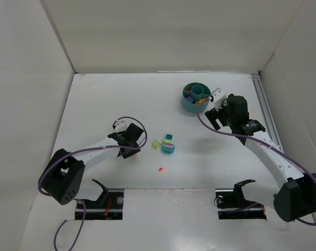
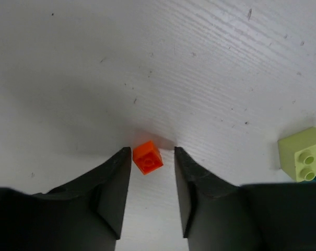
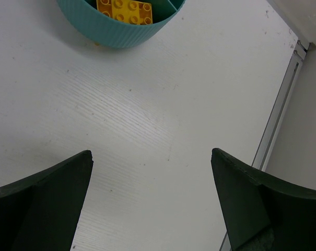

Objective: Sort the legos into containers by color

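Note:
The round teal tub (image 1: 187,105) stands at the back right and holds purple, yellow and orange pieces. Its wall (image 3: 121,32) and a yellow brick (image 3: 125,9) inside show in the right wrist view. My right gripper (image 1: 214,109) is open and empty just right of the tub (image 3: 151,153). A tiny orange-red brick (image 1: 161,169) lies on the table. In the left wrist view it (image 2: 147,158) sits at the tips of my closing left gripper (image 2: 152,150), nearer the left finger, not gripped. A light green brick (image 1: 156,143) (image 2: 303,154) lies right of my left gripper (image 1: 133,144).
A teal piece with light green on top (image 1: 168,148) and a small teal bit (image 1: 169,136) lie beside the green brick. A metal rail (image 1: 265,107) (image 3: 283,104) runs along the table's right edge. White walls enclose the table.

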`<state>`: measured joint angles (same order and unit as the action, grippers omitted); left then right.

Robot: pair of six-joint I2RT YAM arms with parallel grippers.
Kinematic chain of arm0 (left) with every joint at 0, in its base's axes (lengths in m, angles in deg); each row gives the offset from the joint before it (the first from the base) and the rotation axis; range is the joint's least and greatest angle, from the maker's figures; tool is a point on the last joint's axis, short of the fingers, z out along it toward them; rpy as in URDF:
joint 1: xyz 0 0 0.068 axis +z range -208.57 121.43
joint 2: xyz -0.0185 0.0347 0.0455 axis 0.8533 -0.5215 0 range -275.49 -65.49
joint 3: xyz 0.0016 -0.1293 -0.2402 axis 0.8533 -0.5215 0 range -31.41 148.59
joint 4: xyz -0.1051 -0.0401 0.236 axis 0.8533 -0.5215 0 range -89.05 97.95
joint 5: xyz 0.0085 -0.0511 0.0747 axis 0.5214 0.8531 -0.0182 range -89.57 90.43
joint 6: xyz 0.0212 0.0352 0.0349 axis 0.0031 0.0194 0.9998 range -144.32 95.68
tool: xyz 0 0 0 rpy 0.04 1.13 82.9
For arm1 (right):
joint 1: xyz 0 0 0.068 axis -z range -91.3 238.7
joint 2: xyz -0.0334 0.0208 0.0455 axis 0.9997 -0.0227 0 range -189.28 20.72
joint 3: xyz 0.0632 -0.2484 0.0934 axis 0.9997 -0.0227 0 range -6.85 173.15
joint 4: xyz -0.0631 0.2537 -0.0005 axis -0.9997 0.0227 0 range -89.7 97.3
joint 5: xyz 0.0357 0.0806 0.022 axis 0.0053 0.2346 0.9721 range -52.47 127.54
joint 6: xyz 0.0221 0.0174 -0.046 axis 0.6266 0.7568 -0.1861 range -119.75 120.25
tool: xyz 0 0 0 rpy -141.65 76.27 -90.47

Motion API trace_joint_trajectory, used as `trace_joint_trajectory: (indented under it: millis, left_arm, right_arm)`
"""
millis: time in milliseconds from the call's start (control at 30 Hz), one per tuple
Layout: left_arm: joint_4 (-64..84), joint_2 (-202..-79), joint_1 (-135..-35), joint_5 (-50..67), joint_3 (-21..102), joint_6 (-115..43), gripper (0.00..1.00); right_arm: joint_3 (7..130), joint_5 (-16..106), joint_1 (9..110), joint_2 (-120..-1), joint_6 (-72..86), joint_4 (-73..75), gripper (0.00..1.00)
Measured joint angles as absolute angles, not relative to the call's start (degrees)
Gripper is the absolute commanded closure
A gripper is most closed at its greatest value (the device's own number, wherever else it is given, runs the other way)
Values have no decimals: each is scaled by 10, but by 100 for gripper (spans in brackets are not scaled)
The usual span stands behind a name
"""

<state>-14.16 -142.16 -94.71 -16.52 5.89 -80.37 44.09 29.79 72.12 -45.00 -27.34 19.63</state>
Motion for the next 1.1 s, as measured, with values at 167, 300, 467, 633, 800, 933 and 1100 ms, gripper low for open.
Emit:
trace_joint_trajectory:
  millis: [167,300,467,633,800,933,1100]
  left_arm:
    - [-127,-1430,-947,-170,61,-806,81]
    - [-120,-1431,-947,-169,60,-808,99]
    - [-114,-1426,-947,-165,57,-805,100]
    - [-116,-1426,-947,-153,70,-777,100]
    - [-113,-1471,-947,-150,190,-723,100]
    - [-88,-1552,-947,-149,343,-672,100]
    - [-69,-1670,-947,-131,531,-606,100]
  right_arm:
    - [441,298,721,-450,-273,196,0]
    - [441,298,721,-450,-273,196,0]
    - [441,298,721,-446,-273,197,0]
    - [441,292,721,-439,-273,197,0]
    - [441,286,721,-429,-270,198,0]
    - [441,284,722,-422,-269,198,0]
    - [441,283,745,-422,-261,193,0]
